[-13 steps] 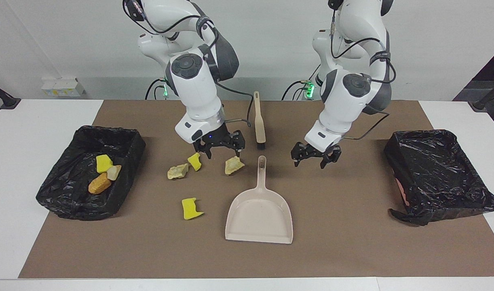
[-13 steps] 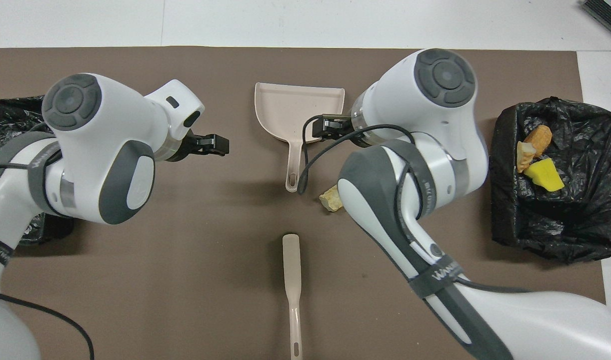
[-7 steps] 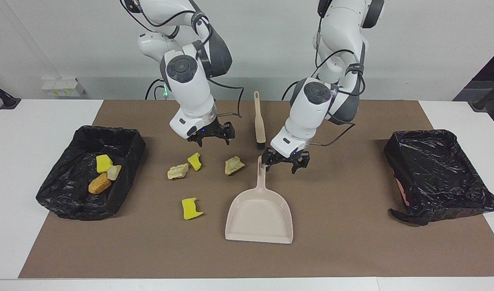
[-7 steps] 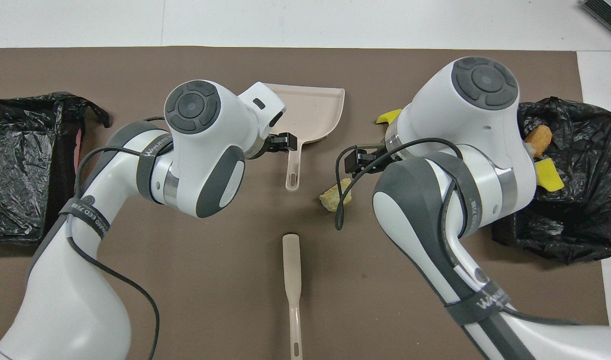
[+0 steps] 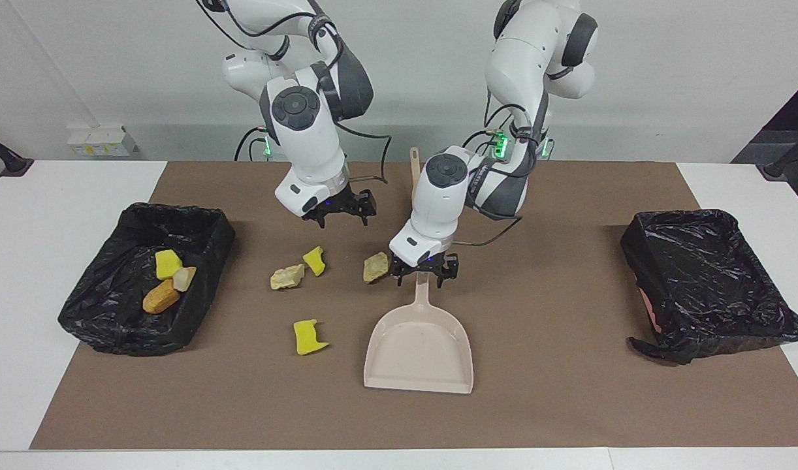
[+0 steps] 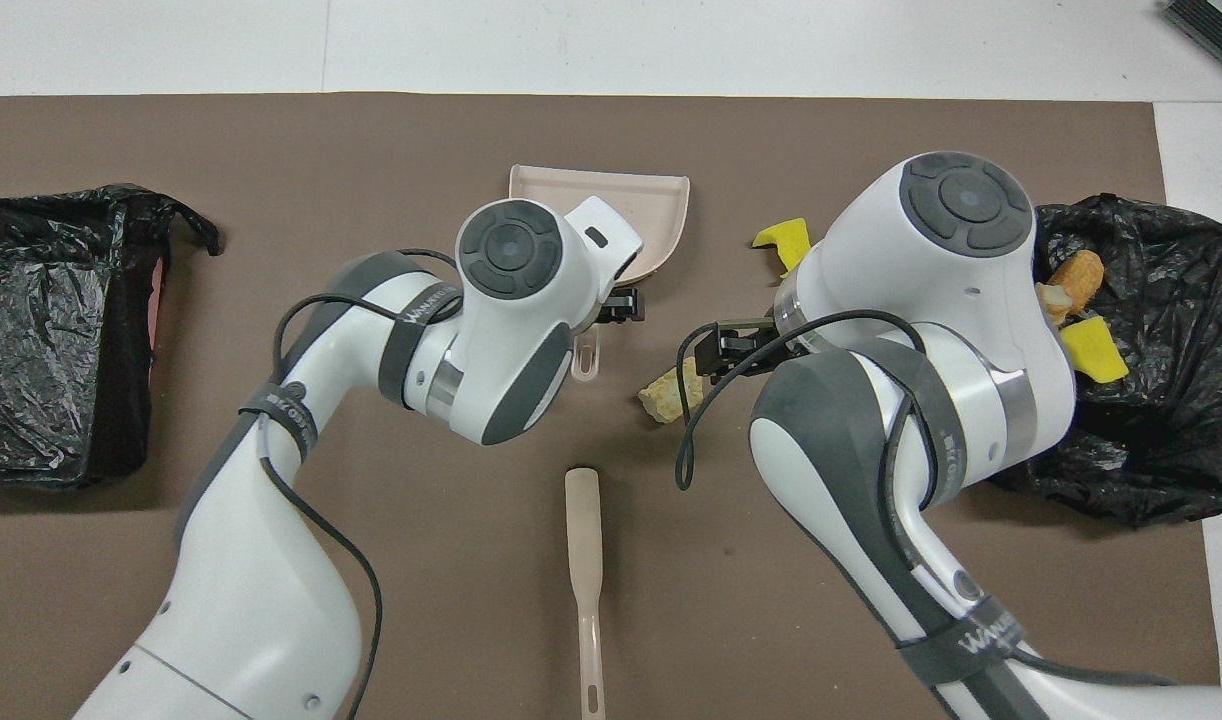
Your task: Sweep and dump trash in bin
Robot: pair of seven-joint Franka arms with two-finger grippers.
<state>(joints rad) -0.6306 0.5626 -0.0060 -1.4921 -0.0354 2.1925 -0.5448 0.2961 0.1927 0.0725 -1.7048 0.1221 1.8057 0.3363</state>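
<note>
my left hand [image 5: 424, 273] spread over dustpan handle [image 5: 422, 295] | right hand [image 5: 337, 213] spread, waiting above trash [image 5: 287, 277] | chunks look light, crumbly: sweep, don't pinch

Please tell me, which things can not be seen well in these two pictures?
- Brush bristles: facing view, left arm hides them; overhead view does not show them.
- Dustpan handle top: both views, left end effector covers it.
- Two trash chunks: overhead view, right arm hides them.

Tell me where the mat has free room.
Bare brown mat lies between the beige plastic dustpan and the empty black-lined bin. It is crowded around the four loose chunks, where the left pincer straddles the dustpan's handle.
</note>
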